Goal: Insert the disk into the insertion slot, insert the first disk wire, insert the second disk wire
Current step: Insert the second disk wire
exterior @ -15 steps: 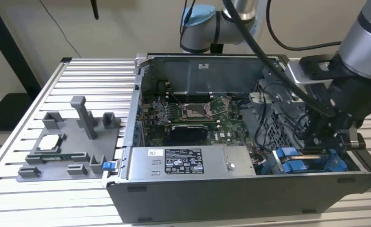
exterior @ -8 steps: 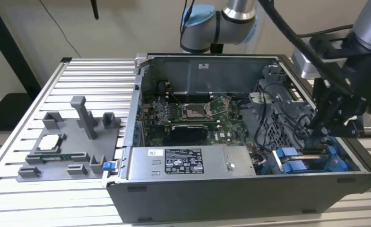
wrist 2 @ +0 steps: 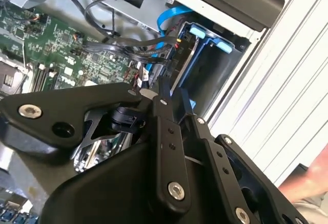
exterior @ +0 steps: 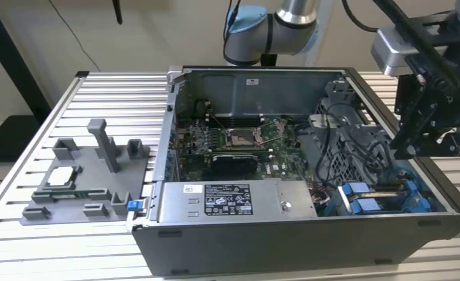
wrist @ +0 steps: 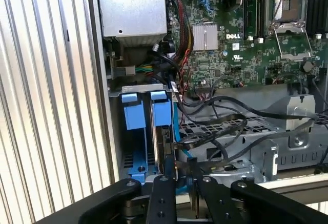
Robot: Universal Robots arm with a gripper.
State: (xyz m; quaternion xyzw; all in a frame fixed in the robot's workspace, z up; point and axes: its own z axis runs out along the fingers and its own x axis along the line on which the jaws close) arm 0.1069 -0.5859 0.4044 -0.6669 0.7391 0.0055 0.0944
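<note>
Over the far right end of the open computer case (exterior: 292,246), as the exterior view frames it, I have the gripper (exterior: 408,153) hanging beside the drive bay corner. Its black linkage fills the foreground in both wrist views, and in the first wrist view the two fingers (wrist: 163,193) sit close together above the bay, with a dark thin part between them; I cannot tell whether they are pinching it or merely next to it.

Below them, the insertion slot (wrist: 134,88) lies at the case edge, with two blue tabs side by side. I see the disk (wrist: 160,147) standing on edge inside it, its bright blue carrier (wrist: 162,112) around it, next to a second blue carrier (wrist: 134,116). In the second wrist view the same disk (wrist 2: 183,60) shows as a dark slab in the blue-framed bay.

A light blue flat cable (wrist 2: 171,16) curves down toward the bay, and black wires (wrist: 230,124) drape across the perforated metal cage beside it. Beyond those I see the green motherboard (wrist: 246,55) and the silver power supply box (exterior: 234,202).
</note>
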